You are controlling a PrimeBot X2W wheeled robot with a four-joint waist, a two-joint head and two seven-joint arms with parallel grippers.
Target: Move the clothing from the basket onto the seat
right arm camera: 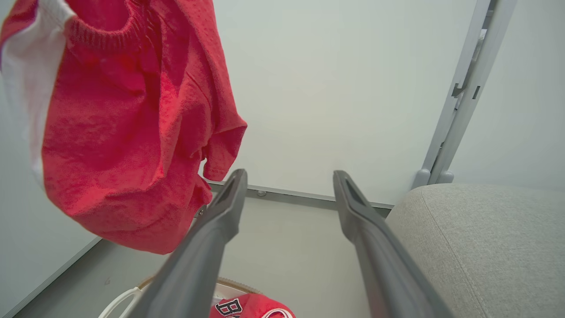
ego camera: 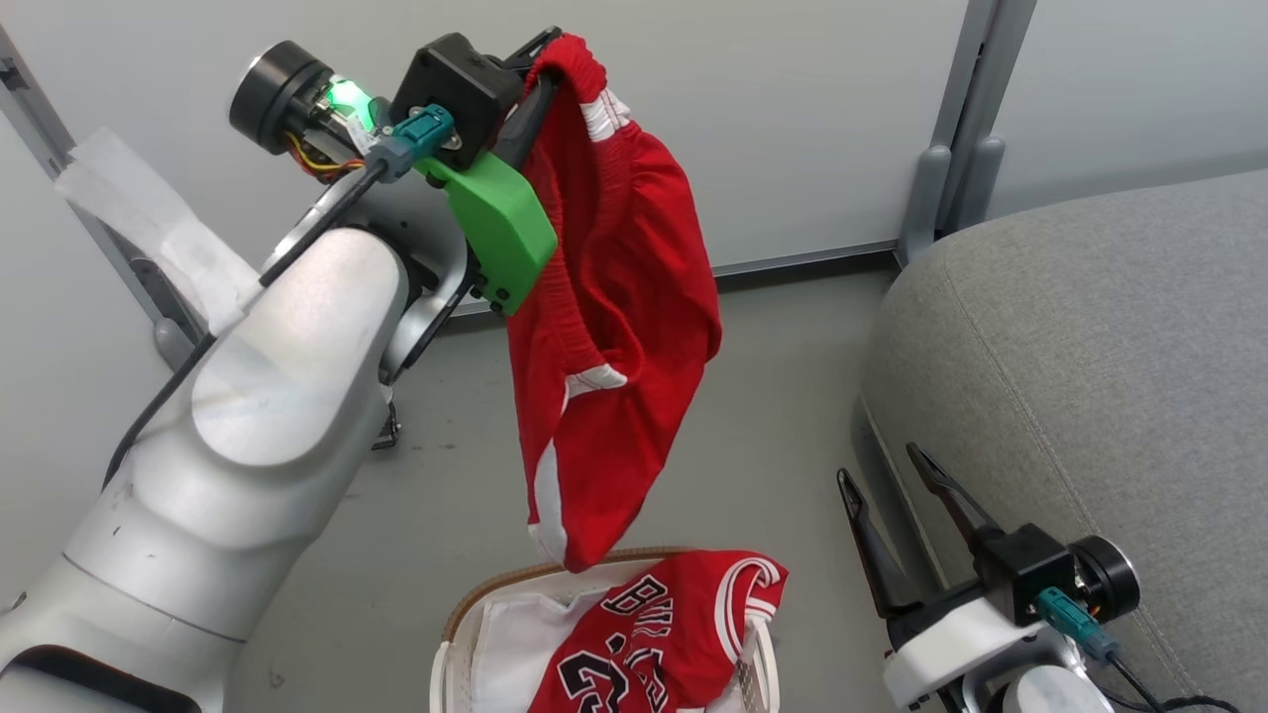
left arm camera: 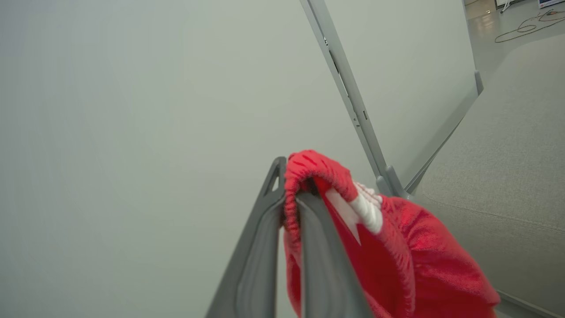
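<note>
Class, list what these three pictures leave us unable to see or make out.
Head view: near part of the basket, cut by the bottom edge.
Head view: jersey lettering, partly folded and cut off.
Head view: tips of the left hand, covered by the shorts waistband.
Head view: anything under the jersey, hidden by it.

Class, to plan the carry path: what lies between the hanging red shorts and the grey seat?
In the head view the stretch is not bare: there is grey floor and the open right gripper between the shorts and the seat.

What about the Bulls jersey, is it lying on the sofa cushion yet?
No, the Bulls jersey lies in the white basket, which sits beside the grey sofa cushion, not on it.
</note>
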